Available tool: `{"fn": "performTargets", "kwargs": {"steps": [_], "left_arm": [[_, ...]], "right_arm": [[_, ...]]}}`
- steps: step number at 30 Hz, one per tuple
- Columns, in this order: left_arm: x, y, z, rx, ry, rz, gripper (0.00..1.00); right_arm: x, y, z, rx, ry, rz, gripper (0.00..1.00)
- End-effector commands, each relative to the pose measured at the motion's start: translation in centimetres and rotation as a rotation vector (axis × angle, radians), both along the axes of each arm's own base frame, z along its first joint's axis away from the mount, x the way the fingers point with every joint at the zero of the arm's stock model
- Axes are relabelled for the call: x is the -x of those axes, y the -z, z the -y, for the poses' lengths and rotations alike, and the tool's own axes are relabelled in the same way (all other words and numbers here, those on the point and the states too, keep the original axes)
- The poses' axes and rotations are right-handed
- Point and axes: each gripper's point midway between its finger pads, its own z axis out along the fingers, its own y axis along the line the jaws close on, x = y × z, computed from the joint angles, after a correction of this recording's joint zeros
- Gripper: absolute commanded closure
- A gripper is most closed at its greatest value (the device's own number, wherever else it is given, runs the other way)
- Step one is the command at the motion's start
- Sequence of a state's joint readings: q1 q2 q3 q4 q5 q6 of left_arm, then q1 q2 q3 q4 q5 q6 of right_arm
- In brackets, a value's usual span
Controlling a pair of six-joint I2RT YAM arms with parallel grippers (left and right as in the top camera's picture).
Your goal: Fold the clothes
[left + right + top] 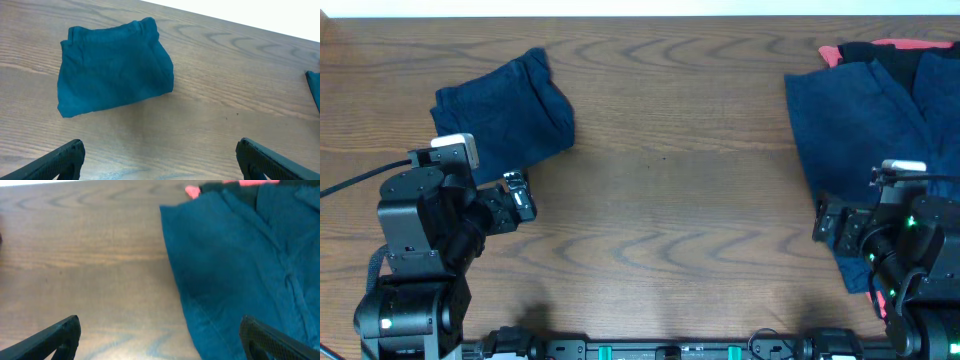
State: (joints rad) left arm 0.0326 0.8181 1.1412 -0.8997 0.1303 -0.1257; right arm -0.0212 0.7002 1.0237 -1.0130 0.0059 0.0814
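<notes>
Navy fabric is sitting in two places for you: a folded bundle (503, 115) is lying at the upper left of the overhead frame, and a spread pile (865, 130) is lying at the right edge, with a coral-red piece (905, 44) and a black piece (898, 62) peeking out on top. Your left gripper (159, 152) is hovering wide open below the bundle, holding nothing. Your right gripper (160, 335) is gaping wide too, straddling the pile's left edge and the wooden table (670, 200).

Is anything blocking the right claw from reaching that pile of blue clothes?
Nothing visible does. The right gripper is open, and only air lies between it and the left edge of the navy pile below.
</notes>
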Motion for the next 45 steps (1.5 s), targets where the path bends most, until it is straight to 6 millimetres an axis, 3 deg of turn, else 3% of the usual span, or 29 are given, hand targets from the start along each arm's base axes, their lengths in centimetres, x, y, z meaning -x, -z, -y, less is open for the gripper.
{"fn": "performTargets", "kwargs": {"steps": [1, 10, 20, 33, 45], "left_arm": [[0.0, 0.2, -0.2, -0.018, 0.002, -0.002, 0.02], [0.0, 0.2, -0.2, -0.019, 0.002, -0.002, 0.02], [0.0, 0.2, -0.2, -0.018, 0.002, -0.002, 0.02], [0.0, 0.2, -0.2, -0.019, 0.002, -0.002, 0.02], [0.0, 0.2, -0.2, -0.018, 0.002, -0.002, 0.02]], "right_arm": [[0.4, 0.7, 0.4, 0.023, 0.008, -0.029, 0.01], [-0.1, 0.2, 0.6, 0.053, -0.003, -0.002, 0.01], [-0.6, -0.8, 0.5, 0.116, -0.047, 0.182, 0.01], [0.5, 3.2, 0.4, 0.127, -0.034, 0.463, 0.01], [-0.9, 4.5, 0.6, 0.144, -0.012, 0.660, 0.01]]}}
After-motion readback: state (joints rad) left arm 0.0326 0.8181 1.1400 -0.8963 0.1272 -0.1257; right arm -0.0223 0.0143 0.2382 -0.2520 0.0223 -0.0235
